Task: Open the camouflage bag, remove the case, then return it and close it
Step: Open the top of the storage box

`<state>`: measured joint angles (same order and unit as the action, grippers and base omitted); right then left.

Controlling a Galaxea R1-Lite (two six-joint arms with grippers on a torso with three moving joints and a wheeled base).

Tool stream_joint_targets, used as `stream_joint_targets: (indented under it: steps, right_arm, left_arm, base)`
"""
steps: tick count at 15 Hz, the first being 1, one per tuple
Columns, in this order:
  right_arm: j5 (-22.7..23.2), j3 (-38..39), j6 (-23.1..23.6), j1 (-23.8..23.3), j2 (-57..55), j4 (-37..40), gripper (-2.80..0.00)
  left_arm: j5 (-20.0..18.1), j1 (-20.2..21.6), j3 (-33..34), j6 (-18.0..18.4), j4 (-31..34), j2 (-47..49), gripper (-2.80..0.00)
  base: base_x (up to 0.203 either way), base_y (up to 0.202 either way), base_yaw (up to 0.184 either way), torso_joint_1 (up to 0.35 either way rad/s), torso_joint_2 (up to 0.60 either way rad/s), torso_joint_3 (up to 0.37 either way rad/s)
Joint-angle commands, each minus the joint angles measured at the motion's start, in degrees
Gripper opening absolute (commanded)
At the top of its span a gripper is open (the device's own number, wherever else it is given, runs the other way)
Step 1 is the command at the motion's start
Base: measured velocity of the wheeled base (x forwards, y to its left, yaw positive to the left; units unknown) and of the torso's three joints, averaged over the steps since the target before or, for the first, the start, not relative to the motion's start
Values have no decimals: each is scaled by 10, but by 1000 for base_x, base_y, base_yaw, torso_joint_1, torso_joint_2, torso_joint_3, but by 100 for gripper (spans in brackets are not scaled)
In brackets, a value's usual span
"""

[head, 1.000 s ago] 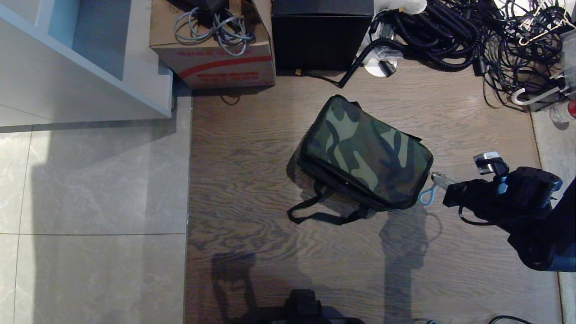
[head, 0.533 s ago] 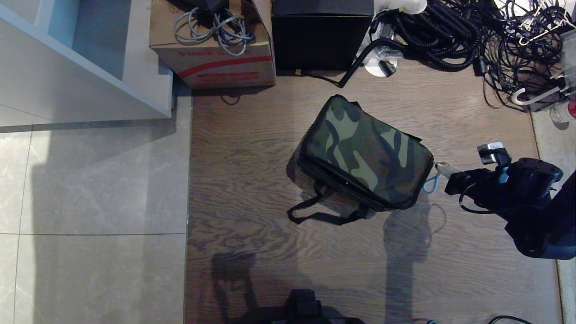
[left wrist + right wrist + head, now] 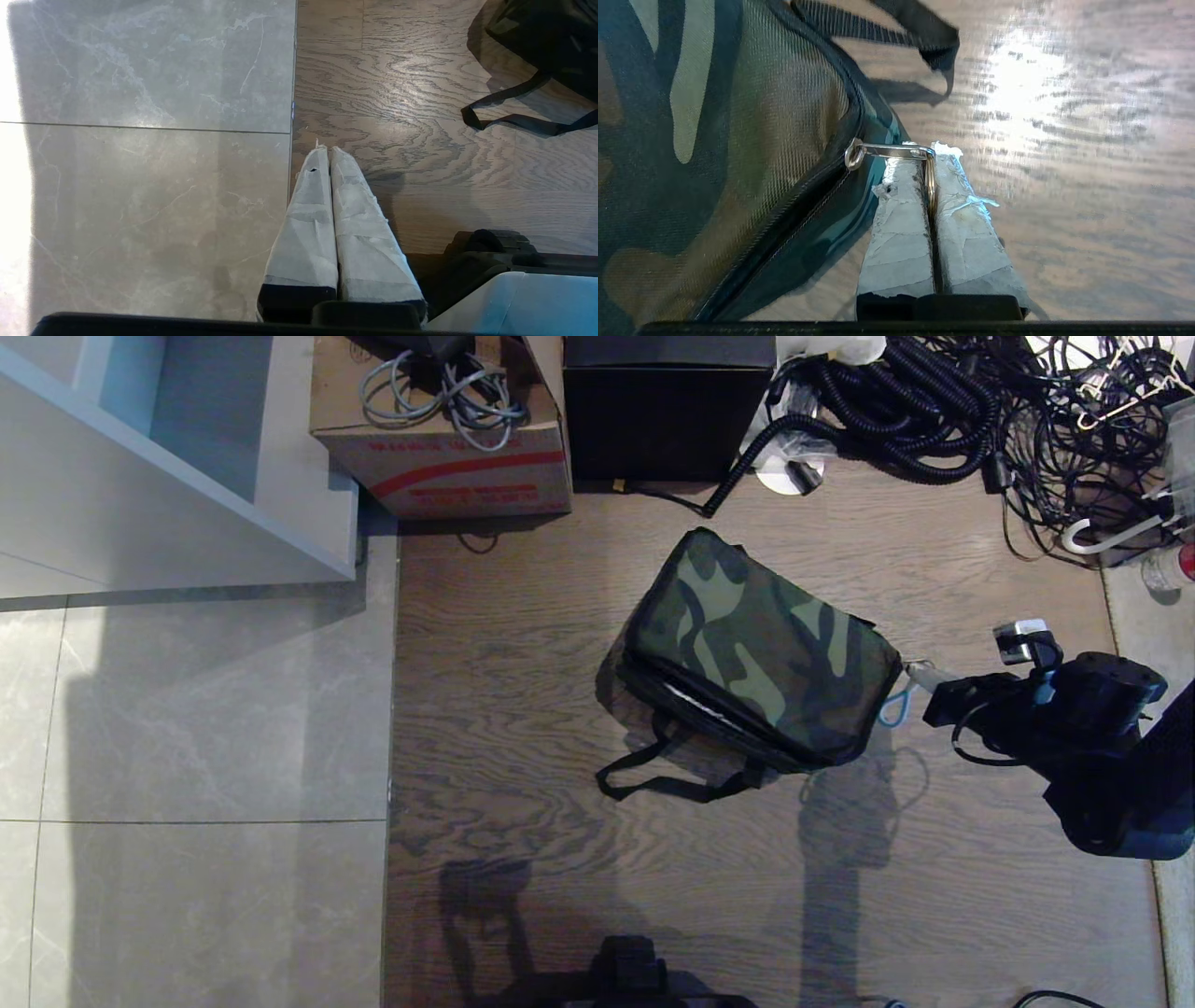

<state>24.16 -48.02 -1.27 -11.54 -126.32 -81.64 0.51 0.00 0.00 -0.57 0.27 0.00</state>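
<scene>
Right now the right gripper (image 3: 930, 154) is clamped on the metal ring (image 3: 930, 186) of the zipper pull (image 3: 887, 150), at the right-hand corner of the camouflage bag (image 3: 761, 649), which sits on the wood floor (image 3: 523, 644) in front of the cardboard box (image 3: 439, 439) and the black cube box (image 3: 667, 411). A blue loop (image 3: 893, 711) hangs at the same corner. Left gripper (image 3: 329, 151) is parked low over the seam between tile and wood, fingers pressed together, holding nothing. The case isn't visible; a pale slit shows along the bag's near-left edge, so the zip looks partly undone there. Step in hand reads as unzipping. To do it well: drag the ring along the zipper track, not away from the bag, and follow the curve round the corner. Keep the pull low and shallow so the slider runs rather than binds. Bag is soft and unanchored, so it will likely slide or tip toward the gripper; go slowly. The ring is thin between taped fingers (image 3: 901, 219), so slip is a risk.
</scene>
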Motion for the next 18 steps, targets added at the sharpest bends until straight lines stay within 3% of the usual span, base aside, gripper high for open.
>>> stream_joint_targets:
  steps: [1,2,7,10,16,18]
  right_arm:
    - [-3,1,0,0,-2,-3,-280]
    - [-4,7,3,0,-1,-1,0]
    - [-4,20,23,0,9,18,0]
    - [7,40,2,-1,41,38,0]
    - [27,113,-151,29,106,96,0]
    - [28,112,-180,35,121,112,0]
  left_arm:
    - [0,0,0,0,0,0,-280]
    - [0,0,0,0,0,0,-280]
    - [0,0,0,0,0,0,-280]
    - [0,0,0,0,0,0,-280]
    - [0,0,0,0,0,0,-280]
    - [0,0,0,0,0,0,-280]
  base:
    - [0,0,0,0,0,0]
    - [0,0,0,0,0,0]
    - [0,0,0,0,0,0]
    - [0,0,0,0,0,0]
    - [0,0,0,0,0,0]
    - [0,0,0,0,0,0]
